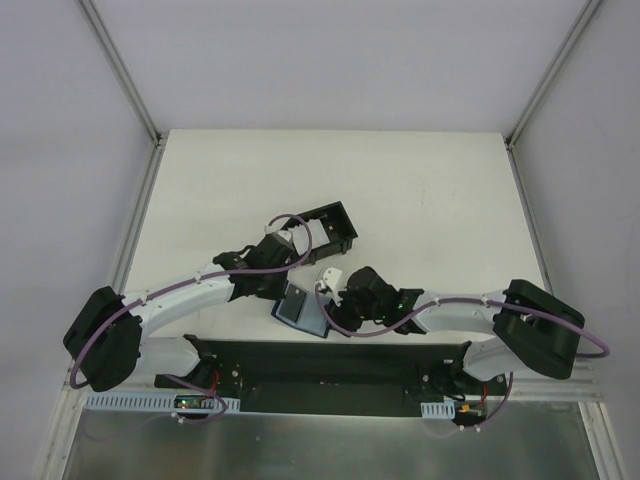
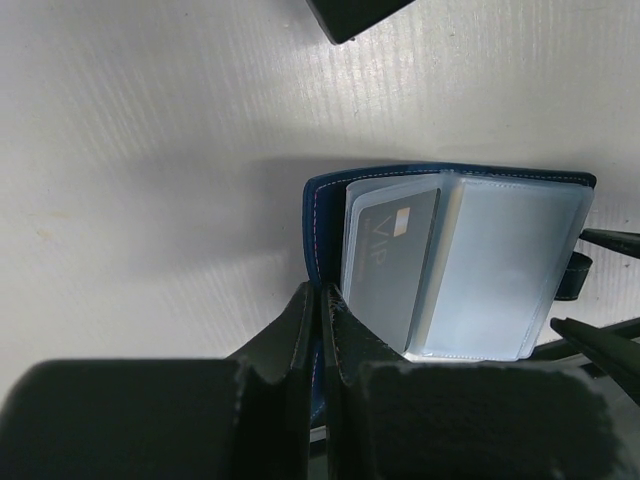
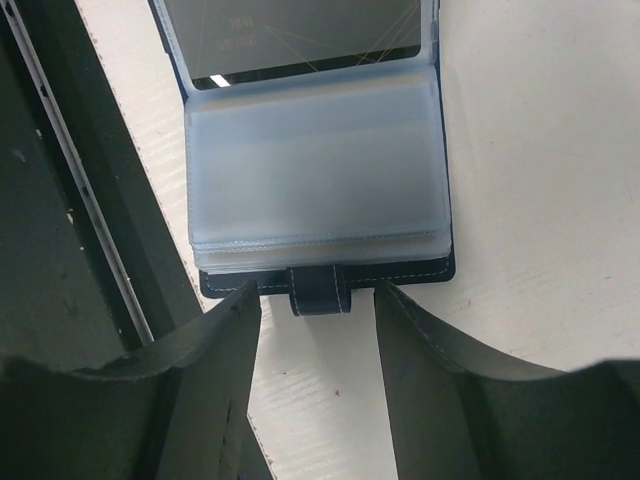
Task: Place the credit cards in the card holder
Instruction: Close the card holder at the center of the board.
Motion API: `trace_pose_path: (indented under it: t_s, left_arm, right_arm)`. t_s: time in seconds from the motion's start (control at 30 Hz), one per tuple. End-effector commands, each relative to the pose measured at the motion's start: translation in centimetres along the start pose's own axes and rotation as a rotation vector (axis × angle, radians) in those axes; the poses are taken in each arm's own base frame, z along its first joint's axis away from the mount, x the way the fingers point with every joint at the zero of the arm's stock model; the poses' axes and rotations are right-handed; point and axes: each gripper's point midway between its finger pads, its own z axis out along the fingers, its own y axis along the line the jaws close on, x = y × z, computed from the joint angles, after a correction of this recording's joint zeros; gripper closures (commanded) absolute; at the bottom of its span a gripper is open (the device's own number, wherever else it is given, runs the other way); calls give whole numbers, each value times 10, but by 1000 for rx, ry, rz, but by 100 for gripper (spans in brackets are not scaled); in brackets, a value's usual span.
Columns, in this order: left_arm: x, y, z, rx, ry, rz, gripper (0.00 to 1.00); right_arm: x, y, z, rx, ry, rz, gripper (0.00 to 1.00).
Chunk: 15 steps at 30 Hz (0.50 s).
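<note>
table white, my two arms meet near its front middle. black box frame sits just beyond my left wrist, holding cards for the job.

card holder lies open flat between my grippers. my left gripper is pressed together on the navy cover's edge, pinning it down. my right gripper is spread, one finger on each side of the strap tab, touching neither side as far as i can see.

clear sleeves are fanned over the near half. one grey card marked "vip" sits inside a sleeve on the far half.

judgement: one card is in. i see loose cards in the black box, so more remain. holder not yet closed.
</note>
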Motion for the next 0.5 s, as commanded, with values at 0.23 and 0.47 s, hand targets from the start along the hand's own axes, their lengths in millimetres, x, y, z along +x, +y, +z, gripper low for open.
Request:
trace_pose_path:
  t_s: [0.23, 0.47]
  left_arm:
    - [-8, 3, -6, -19, -30, 0, 100]
    - [-6, 11, -5, -60, -34, -27, 100]
  right_arm:
    - [-1, -7, 20, 19, 35, -20, 67]
    - [-11, -1, 8, 6, -87, 2, 83]
